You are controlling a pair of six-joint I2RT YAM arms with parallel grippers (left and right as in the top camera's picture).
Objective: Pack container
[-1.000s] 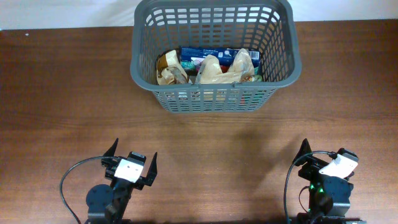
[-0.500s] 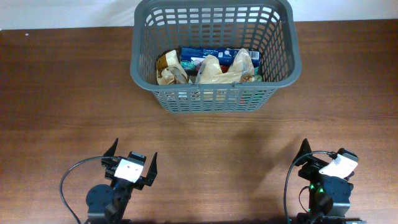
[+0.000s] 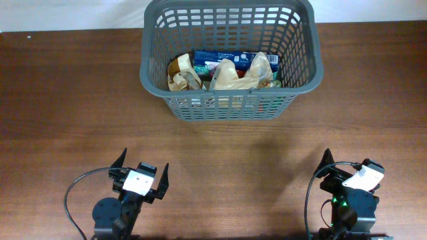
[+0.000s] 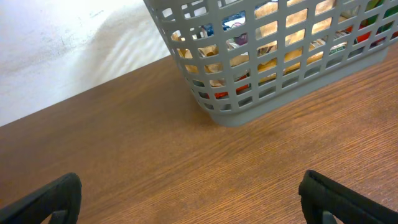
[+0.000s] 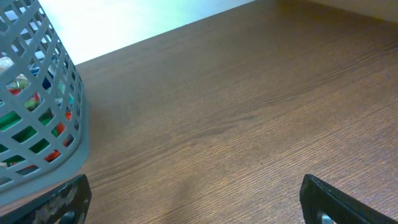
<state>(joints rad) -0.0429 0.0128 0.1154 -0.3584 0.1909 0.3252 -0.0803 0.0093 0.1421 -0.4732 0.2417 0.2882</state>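
The container, a large dark grey basket (image 3: pixel 300 70) with lattice sides, stands at the far middle of the wooden table. It holds several packed goods: a blue box, tan bags, a small jar. It also shows in the left wrist view (image 4: pixel 205 93) and at the left edge of the right wrist view (image 5: pixel 68 130). My left gripper (image 3: pixel 141 175) is open and empty near the front edge, far from the basket; its fingers show in the left wrist view (image 4: pixel 189 199). My right gripper (image 3: pixel 347 172) is open and empty at the front right, as the right wrist view (image 5: pixel 196 199) shows.
A white wall or surface (image 4: pixel 56 43) lies beyond the table's far edge. Brown wooden tabletop (image 3: pixel 213 147) lies between the grippers and the basket.
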